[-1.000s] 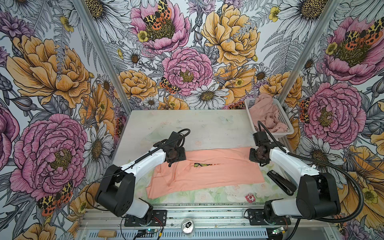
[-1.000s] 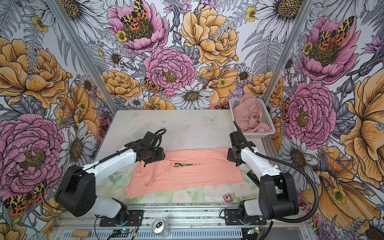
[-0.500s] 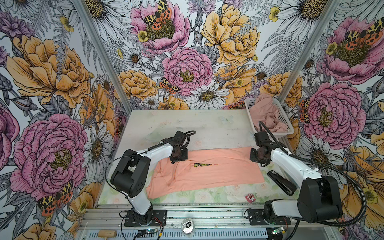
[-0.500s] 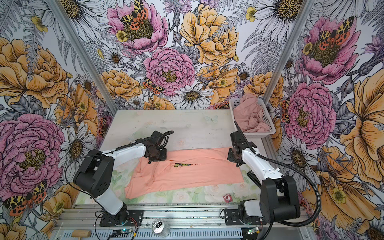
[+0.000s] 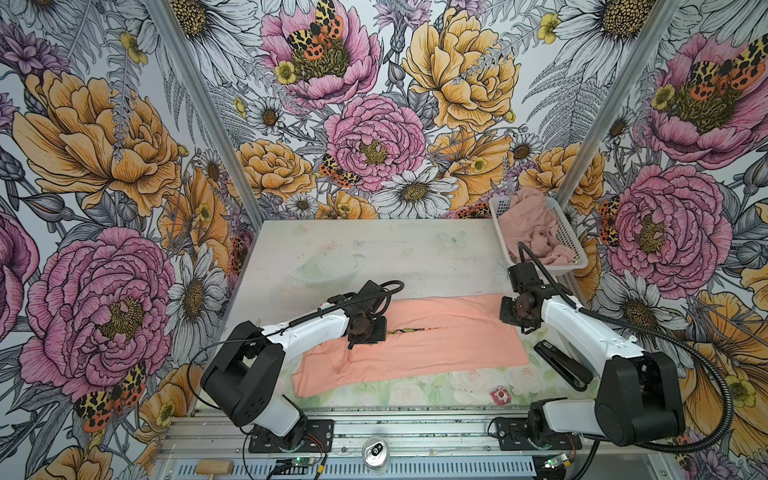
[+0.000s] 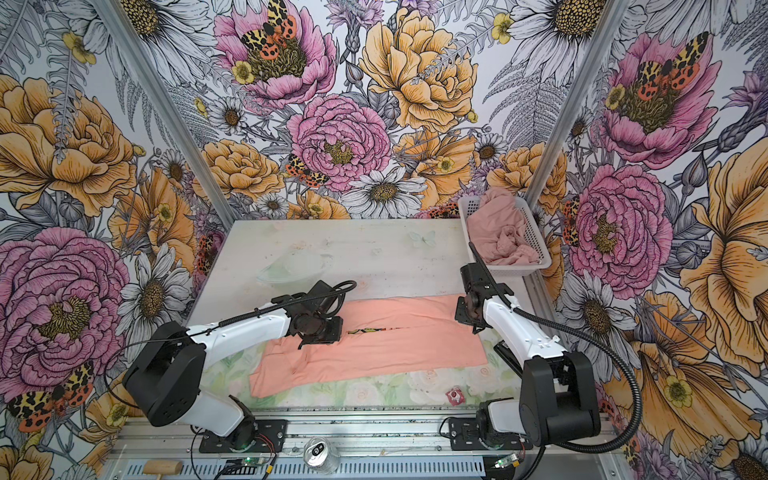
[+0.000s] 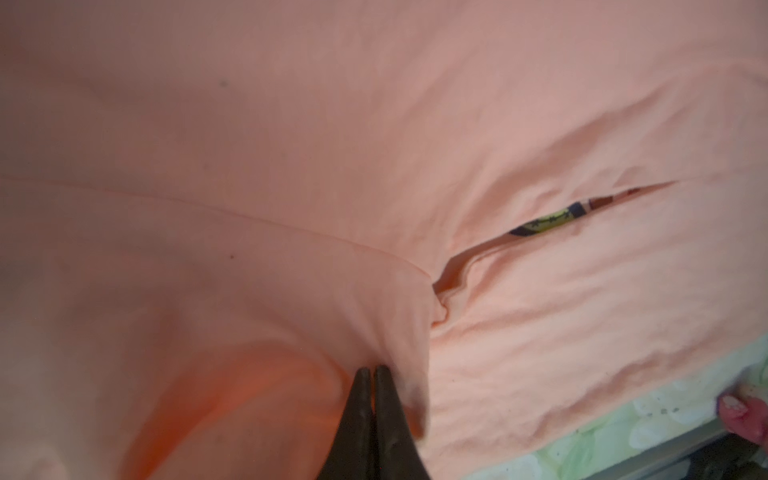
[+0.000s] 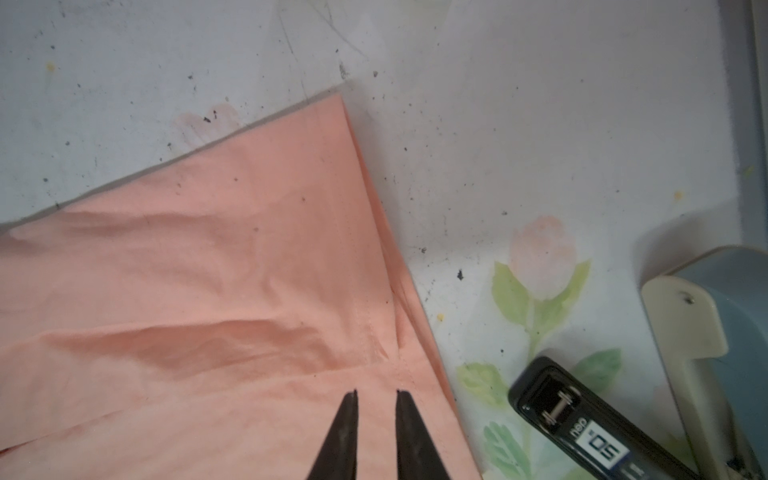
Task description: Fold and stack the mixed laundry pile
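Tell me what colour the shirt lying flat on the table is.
Peach-orange T-shirt, with a green-and-dark print peeking from the fold; clearest in the left wrist view.

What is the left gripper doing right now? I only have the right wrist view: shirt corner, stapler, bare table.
Observer: The left gripper is shut on a pinch of the peach T-shirt, in the shirt's left part as both top views show it.
Operator: Where is the other garment?
Observer: The dusty-pink garment lies crumpled in the white basket, at the far right corner of the table.
Operator: Is the shirt's print facing up?
Observer: Only a sliver of the graphic shows, in the gap between two folded-in flaps.
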Robot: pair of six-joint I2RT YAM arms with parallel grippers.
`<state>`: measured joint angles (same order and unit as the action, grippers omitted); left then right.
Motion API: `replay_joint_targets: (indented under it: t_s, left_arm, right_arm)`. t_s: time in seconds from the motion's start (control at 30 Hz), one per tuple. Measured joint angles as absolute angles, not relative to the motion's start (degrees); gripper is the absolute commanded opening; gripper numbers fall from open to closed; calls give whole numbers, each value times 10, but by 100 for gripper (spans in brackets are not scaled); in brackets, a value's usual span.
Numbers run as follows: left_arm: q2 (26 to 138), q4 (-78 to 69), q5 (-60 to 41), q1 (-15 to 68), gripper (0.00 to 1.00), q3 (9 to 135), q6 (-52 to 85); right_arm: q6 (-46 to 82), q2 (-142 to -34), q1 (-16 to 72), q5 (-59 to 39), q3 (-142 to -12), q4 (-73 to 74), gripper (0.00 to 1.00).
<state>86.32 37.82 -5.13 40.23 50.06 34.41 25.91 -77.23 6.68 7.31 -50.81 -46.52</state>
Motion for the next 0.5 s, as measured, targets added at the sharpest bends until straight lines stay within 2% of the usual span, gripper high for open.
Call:
replay_joint_targets:
  t_s: [0.07, 0.17, 0.4, 0.5]
  left_arm:
    - [862, 379, -54, 419, 22, 500, 360]
    - [862, 380, -59, 444, 40, 502, 383]
    - [862, 382, -72, 477, 54, 517, 409]
    - [823, 391, -63, 466, 56, 517, 417]
  right_arm:
    - [259, -772, 67, 73, -508, -465, 20]
    - [259, -773, 67, 73, -508, -465, 20]
    - [259, -773, 67, 73, -509, -465, 20]
    - [259, -773, 67, 72, -512, -465, 20]
